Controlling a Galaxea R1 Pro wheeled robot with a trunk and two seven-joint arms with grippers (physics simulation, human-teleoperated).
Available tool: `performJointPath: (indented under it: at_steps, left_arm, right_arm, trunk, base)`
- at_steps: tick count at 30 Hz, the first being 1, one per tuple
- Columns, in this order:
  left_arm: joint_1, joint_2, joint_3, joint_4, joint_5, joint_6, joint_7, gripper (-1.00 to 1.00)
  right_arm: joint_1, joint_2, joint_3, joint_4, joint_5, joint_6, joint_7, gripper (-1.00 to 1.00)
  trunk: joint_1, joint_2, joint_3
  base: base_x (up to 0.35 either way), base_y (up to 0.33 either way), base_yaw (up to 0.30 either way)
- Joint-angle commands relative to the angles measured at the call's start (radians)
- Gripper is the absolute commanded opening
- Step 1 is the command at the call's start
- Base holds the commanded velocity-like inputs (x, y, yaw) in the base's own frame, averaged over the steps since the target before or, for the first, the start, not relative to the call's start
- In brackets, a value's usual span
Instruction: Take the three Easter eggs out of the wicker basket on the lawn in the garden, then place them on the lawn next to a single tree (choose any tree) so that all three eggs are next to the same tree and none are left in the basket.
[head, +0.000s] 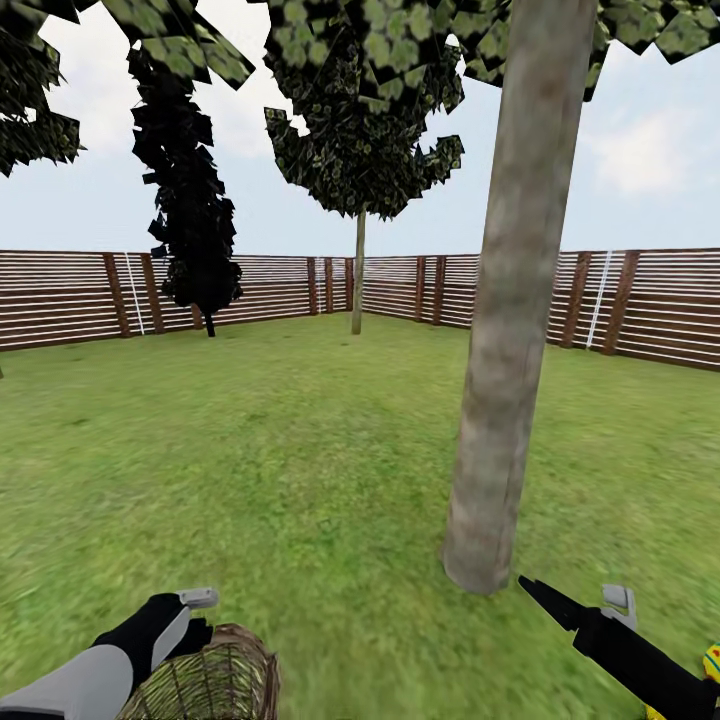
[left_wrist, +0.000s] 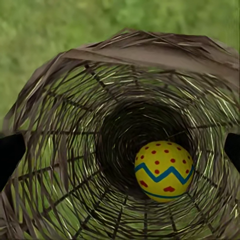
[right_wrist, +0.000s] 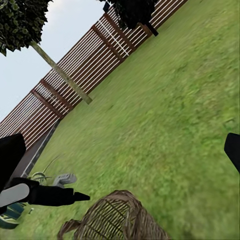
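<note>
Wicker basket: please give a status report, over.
Left tool open at wicker basket mouth. One Easter egg inside. Right tool open, empty, near tree. Nothing in the way.

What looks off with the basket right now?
The basket is off the lawn, tipped sideways at the left gripper, its mouth facing the wrist camera. One zigzag egg lies inside against the wall. Another egg sits at the picture's right edge.

The basket (left_wrist: 90, 165) is seen from its mouth; one egg (left_wrist: 164, 171), blue-zigzagged and red-dotted, is lodged deep inside. Grass (left_wrist: 50, 30) is glimpsed beyond.
</note>
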Motion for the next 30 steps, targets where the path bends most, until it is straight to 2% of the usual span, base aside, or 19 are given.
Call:
performJointPath:
  at_steps: [1, 19, 30]
  left_arm:
    - [0.0, 0.001, -0.008, -0.002, 0.011, 0.005, 0.006, 1.0]
    - [0.044, 0.001, -0.008, -0.001, 0.011, -0.018, 0.005, 1.0]
    - [0.049, 0.001, -0.007, -0.002, 0.011, -0.011, 0.004, 1.0]
  right_arm:
    - [-0.001, 0.0, -0.001, 0.0, -0.004, 0.007, 0.001, 1.0]
    - [-0.001, 0.0, -0.001, 0.0, -0.004, 0.007, 0.007, 1.0]
    - [-0.001, 0.0, -0.001, 0.0, -0.004, 0.007, 0.008, 1.0]
  trunk:
    - [0.004, -0.008, -0.004]
    - [0.073, -0.134, -0.061]
    - [0.115, -0.211, -0.095]
  base:
    - [0.0, 0.0, 0.0]
    - [0.0, 0.0, 0.0]
    - [0.0, 0.0, 0.0]
